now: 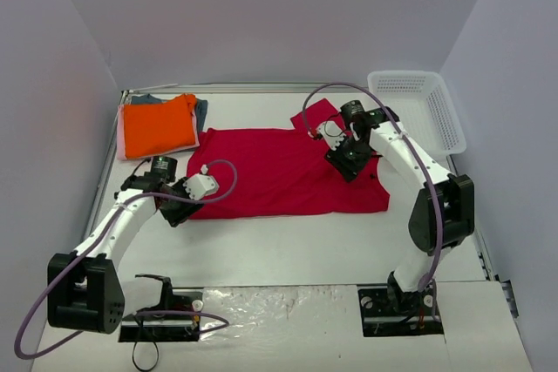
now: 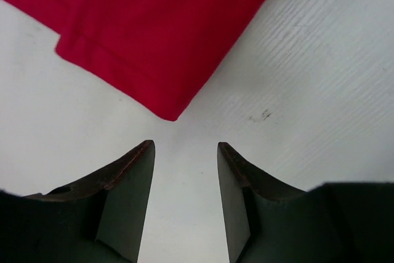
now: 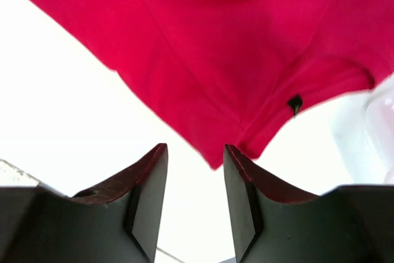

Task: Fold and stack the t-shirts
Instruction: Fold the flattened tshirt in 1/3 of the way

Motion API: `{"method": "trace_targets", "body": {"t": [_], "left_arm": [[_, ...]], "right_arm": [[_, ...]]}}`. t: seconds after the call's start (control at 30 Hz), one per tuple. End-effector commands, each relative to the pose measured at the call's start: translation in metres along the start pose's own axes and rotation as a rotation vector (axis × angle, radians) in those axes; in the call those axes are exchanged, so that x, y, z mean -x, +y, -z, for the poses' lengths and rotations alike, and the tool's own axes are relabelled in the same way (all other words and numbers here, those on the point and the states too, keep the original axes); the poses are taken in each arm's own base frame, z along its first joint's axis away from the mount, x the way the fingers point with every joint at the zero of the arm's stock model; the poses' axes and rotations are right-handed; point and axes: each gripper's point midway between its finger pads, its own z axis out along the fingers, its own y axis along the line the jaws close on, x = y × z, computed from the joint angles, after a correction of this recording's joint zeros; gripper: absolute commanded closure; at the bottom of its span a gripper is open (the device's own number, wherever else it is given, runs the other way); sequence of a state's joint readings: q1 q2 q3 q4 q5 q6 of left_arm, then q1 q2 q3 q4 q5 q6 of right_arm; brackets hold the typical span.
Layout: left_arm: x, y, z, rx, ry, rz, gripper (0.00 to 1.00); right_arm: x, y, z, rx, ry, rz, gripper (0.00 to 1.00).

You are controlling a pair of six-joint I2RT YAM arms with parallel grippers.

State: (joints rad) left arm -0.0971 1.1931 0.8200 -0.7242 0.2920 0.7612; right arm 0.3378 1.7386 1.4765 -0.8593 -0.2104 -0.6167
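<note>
The large crimson-red t-shirt point(image 1: 279, 172) lies spread flat in the middle of the table, one sleeve point(image 1: 318, 115) sticking out at its far right. My left gripper point(image 1: 179, 212) hovers open at the shirt's near left corner point(image 2: 173, 115), which lies just ahead of the fingertips, and nothing is between them. My right gripper point(image 1: 347, 163) is open over the shirt's right part. A pointed fold of red cloth point(image 3: 215, 161) lies well below its fingertips, unpinched. A folded orange t-shirt point(image 1: 157, 125) tops a pile at the far left, with pink point(image 1: 121, 144) and grey-blue point(image 1: 201, 112) edges showing beneath.
A white mesh basket point(image 1: 418, 106) stands at the far right corner. Purple cables loop over both arms. The arm bases sit at the near edge. Bare table point(image 1: 288, 241) lies between the red shirt and the bases.
</note>
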Motion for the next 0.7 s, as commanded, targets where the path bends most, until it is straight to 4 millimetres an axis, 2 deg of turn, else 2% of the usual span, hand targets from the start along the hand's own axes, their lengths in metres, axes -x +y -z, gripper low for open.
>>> {"method": "trace_targets", "body": {"t": [0.0, 0.13, 0.37, 0.67], "left_arm": [[-0.008, 0.003, -0.009, 0.038, 0.050, -0.083, 0.56], [-0.008, 0.008, -0.021, 0.048, 0.060, -0.082, 0.55], [-0.009, 0.024, -0.037, 0.095, 0.089, -0.068, 0.54], [-0.015, 0.015, -0.057, 0.011, 0.122, -0.066, 0.54]], "right_arm": [[-0.021, 0.002, 0.013, -0.036, 0.013, -0.053, 0.62], [-0.033, 0.006, 0.023, -0.059, -0.006, -0.082, 0.60], [-0.051, 0.013, 0.025, -0.074, 0.001, -0.123, 0.58], [-0.069, 0.010, 0.032, -0.112, 0.006, -0.155, 0.56]]}}
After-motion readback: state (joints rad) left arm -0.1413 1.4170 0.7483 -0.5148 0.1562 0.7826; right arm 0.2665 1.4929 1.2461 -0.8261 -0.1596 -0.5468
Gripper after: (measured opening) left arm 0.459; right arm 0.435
